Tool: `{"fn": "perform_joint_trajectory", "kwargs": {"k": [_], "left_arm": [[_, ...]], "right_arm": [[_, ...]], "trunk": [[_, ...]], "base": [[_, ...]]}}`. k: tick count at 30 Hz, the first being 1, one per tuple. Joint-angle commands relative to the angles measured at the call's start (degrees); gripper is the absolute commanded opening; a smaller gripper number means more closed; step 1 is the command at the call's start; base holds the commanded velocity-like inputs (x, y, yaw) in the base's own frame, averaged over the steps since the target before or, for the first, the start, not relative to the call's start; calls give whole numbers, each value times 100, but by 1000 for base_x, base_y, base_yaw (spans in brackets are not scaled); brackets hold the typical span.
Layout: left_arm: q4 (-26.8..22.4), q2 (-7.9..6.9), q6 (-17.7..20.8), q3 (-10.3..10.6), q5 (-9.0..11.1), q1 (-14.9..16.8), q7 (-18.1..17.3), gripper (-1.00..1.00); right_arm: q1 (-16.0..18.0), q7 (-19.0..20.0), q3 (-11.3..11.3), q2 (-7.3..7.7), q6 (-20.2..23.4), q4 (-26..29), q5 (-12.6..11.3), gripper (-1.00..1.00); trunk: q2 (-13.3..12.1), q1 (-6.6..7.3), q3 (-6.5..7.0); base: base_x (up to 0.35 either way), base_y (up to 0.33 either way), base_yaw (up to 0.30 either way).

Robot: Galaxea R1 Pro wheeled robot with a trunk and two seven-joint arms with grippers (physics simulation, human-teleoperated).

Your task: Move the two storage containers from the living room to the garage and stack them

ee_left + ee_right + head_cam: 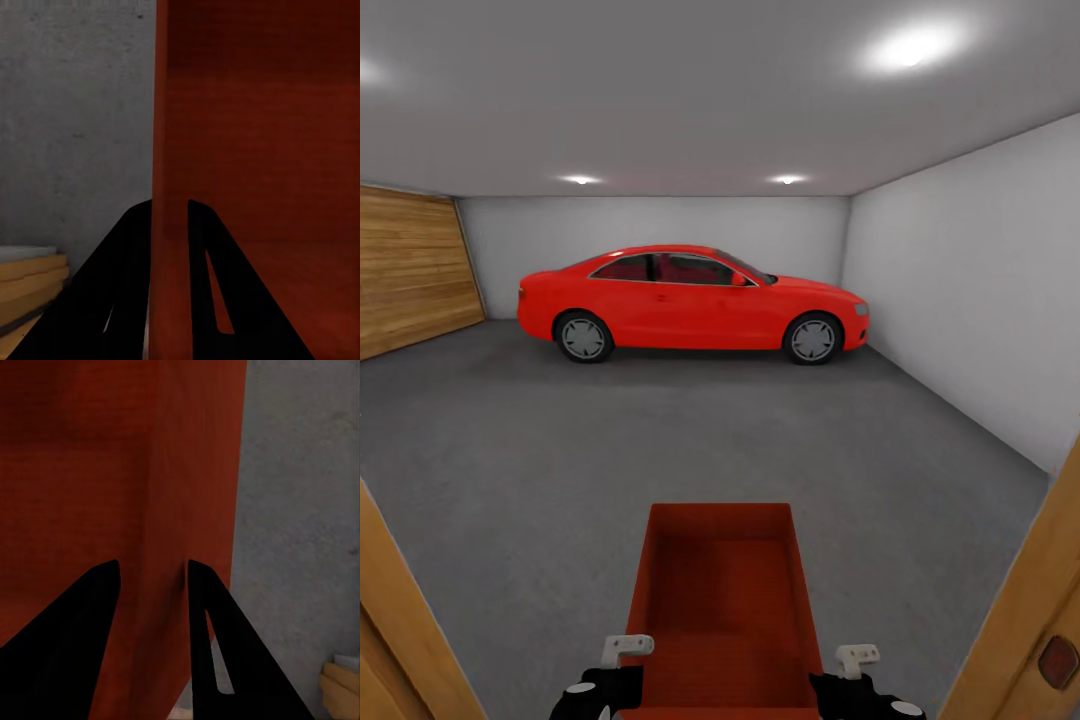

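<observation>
- Container (722, 600) held out front between both grippers, open top up, above the grey concrete floor (560, 450).
- Left gripper (169, 225): fingers pinch the bin's left wall, one inside, one outside.
- Right gripper (150, 577): fingers straddle the right wall, clamped on it.
- Red car (690, 303) parked well ahead by the back wall; wooden door frame (1020, 600) at both sides.

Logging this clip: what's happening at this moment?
The robot stands in a wooden doorway facing the garage, carrying one orange-red storage container between both arms. The left gripper and right gripper each clamp a side wall. Ahead are grey concrete floor and a parked red car.
</observation>
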State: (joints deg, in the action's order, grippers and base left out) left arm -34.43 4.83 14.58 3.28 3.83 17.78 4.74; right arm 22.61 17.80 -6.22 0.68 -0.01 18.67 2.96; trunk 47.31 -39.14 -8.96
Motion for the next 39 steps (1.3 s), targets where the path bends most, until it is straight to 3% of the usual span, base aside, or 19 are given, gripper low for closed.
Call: {"fn": "perform_joint_trajectory", "kwargs": {"k": [1, 6, 23, 39], "left_arm": [[-178, 158, 36, -3, -13, 6, 49, -100], [-178, 156, 34, -3, -11, 6, 50, -100], [-178, 150, 31, -3, -8, 6, 50, -100], [-178, 150, 27, -3, -7, 6, 49, -100]], "right_arm": [[-2, 48, 202, -42, 1, -12, 54, -100], [-2, 48, 204, -42, 1, -12, 55, -100], [-2, 48, 209, -42, 1, -12, 56, -100], [-2, 48, 208, -42, 1, -12, 56, -100]], "trunk": [[7, -4, -9], [7, -4, -9], [7, -4, -9], [7, -4, -9]], "base": [[305, 0, 0], [284, 0, 0], [21, 0, 0], [149, 0, 0]]}}
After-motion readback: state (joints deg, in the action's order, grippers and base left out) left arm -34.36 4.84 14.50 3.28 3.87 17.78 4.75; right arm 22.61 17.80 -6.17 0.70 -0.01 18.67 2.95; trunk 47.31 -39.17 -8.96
